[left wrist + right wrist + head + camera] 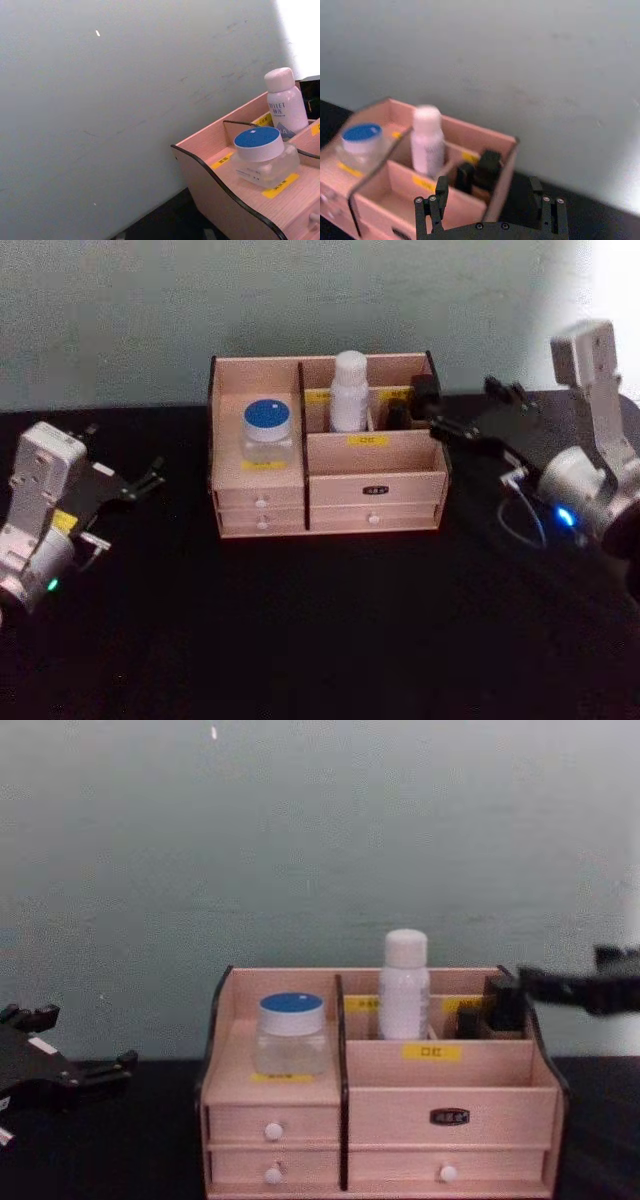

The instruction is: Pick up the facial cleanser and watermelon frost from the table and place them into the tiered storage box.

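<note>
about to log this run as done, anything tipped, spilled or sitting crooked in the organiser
Nothing stands out. The facial cleanser stands upright in a rear compartment of the tiered storage box, and the watermelon frost sits level, lid on, in the left section. No spill or damage shows.

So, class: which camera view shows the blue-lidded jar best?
The left wrist view: the jar is closest, showing its blue lid, clear body and label. The chest view shows its side, the head view mostly its lid, and the right wrist view has it near the edge.
</note>
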`<state>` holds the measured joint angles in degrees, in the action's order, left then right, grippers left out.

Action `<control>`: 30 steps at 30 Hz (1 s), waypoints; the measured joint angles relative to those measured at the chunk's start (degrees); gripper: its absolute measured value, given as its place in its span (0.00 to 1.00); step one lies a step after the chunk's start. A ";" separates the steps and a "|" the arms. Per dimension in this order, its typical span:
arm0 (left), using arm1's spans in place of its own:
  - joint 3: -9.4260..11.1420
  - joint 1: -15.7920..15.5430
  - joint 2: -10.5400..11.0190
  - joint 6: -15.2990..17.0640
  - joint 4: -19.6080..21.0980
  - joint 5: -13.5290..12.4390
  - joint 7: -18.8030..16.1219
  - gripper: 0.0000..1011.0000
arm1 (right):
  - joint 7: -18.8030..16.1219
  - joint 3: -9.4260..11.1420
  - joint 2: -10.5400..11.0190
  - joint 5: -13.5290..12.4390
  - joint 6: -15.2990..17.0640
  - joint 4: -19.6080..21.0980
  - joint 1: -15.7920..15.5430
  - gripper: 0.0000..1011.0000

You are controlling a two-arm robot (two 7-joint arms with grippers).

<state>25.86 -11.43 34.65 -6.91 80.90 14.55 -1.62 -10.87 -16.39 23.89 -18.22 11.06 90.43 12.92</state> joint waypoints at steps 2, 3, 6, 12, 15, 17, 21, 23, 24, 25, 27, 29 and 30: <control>0.00 0.00 0.00 0.00 0.00 0.00 0.00 0.99 | 1.29 1.04 -0.12 0.28 -0.36 0.31 -2.22 0.99; 0.00 0.00 0.00 0.00 0.00 0.00 0.00 0.99 | 1.70 1.37 -0.22 0.30 -0.54 0.38 -2.88 0.99; 0.00 0.00 0.00 0.00 0.00 0.00 0.00 0.99 | 3.06 2.80 -0.64 0.52 -1.55 0.71 -5.46 0.99; 0.00 0.00 0.00 0.00 0.00 0.00 0.00 0.99 | 5.11 5.00 -1.88 1.47 -4.92 0.87 -8.87 0.99; 0.00 0.00 0.00 0.00 0.00 0.00 0.00 0.99 | 6.15 5.36 -2.61 2.70 -6.40 0.25 -9.56 0.99; 0.00 0.00 0.00 0.00 0.00 0.00 0.00 0.99 | 6.46 5.44 -2.97 3.18 -6.71 -0.17 -9.71 0.99; 0.00 0.00 0.00 0.00 0.00 0.00 0.00 0.99 | 7.03 5.48 -4.12 4.42 -6.83 -2.04 -9.73 0.99; 0.00 0.00 0.00 0.00 0.00 0.00 0.00 0.99 | 7.03 5.48 -4.41 4.68 -6.81 -2.52 -9.66 0.99; 0.00 0.00 0.00 0.00 0.00 0.00 0.00 0.99 | 7.01 5.47 -4.72 4.93 -6.75 -3.03 -9.54 0.99; 0.00 0.00 0.00 0.00 0.00 0.00 0.00 0.99 | 6.98 5.48 -4.86 5.06 -6.72 -3.23 -9.48 0.99; 0.00 0.00 0.00 0.00 0.00 0.00 0.00 0.99 | 6.95 5.49 -5.28 5.50 -6.40 -3.81 -9.30 0.99; 0.00 0.00 0.00 0.00 0.00 0.00 0.00 0.99 | 6.95 5.56 -5.53 5.80 -6.13 -4.09 -9.18 0.99; 0.00 0.00 0.00 0.00 0.00 0.00 0.00 0.99 | 6.96 5.59 -5.63 5.91 -5.99 -4.19 -9.14 0.99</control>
<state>25.86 -11.43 34.64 -6.91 80.90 14.55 -1.62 -3.91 -10.81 18.26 -12.32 5.07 86.24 3.79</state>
